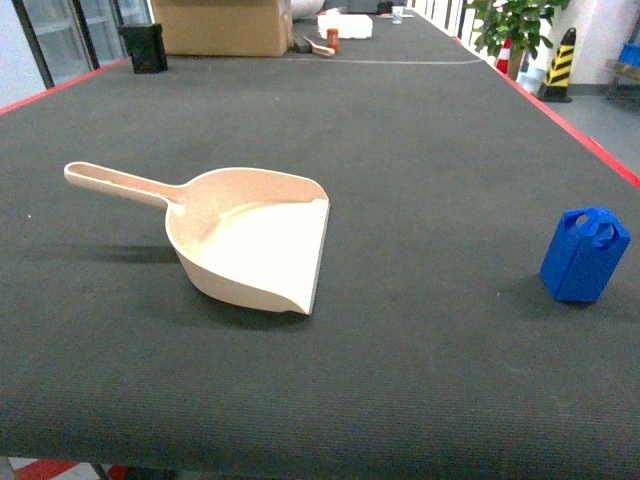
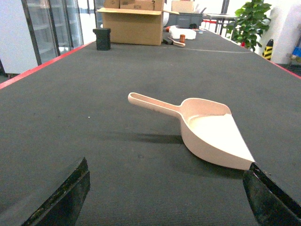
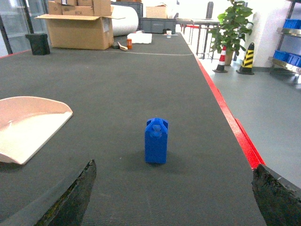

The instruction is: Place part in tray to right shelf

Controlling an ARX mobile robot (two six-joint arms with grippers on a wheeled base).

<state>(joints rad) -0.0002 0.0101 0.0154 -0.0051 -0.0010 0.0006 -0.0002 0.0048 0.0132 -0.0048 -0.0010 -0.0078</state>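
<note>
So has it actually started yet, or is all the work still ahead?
Nothing looks done yet. The blue part stands on the dark table, well apart from the tray, whose pan is empty. Nothing is in hand: the left gripper and right gripper both show open, empty fingers. Left to do: pick up the part, put it in the tray, carry it to the shelf, which is partly in view off to the right.

tray: lies on the table, handle pointing left and away
part: stands on the table, well to the right of the tray, near the table's right edge
cardboard box: on the table, far behind the tray
small bin: just left of the cardboard box
</note>
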